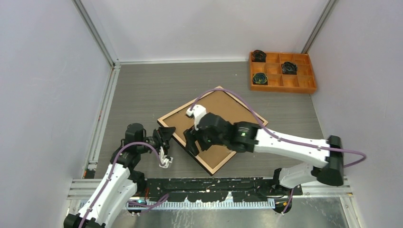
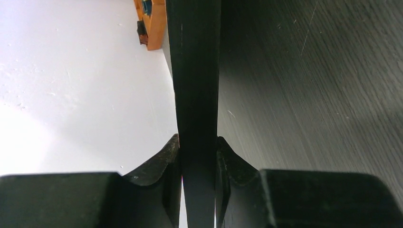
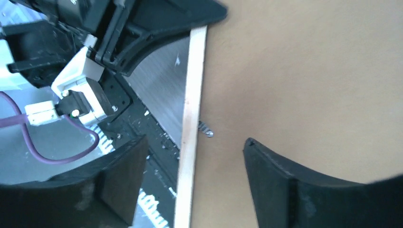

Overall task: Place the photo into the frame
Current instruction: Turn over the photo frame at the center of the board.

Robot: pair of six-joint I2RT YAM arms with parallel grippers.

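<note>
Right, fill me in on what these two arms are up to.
The frame is held back up above the table, brown backing panel showing. The left gripper is shut on its edge. The right gripper hangs open over the near rim, a finger on each side, beside a small metal tab. No photo is in view.

frame point(image 1: 228, 107) back-up, diagonal | left fingers point(image 1: 165, 136) at its left corner | right fingers point(image 1: 191, 144) over near edge

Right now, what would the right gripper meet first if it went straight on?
Most likely the frame: its pale wood edge lies in the gap of the open right gripper, with the brown backing board just beside. Depth is unclear.
</note>
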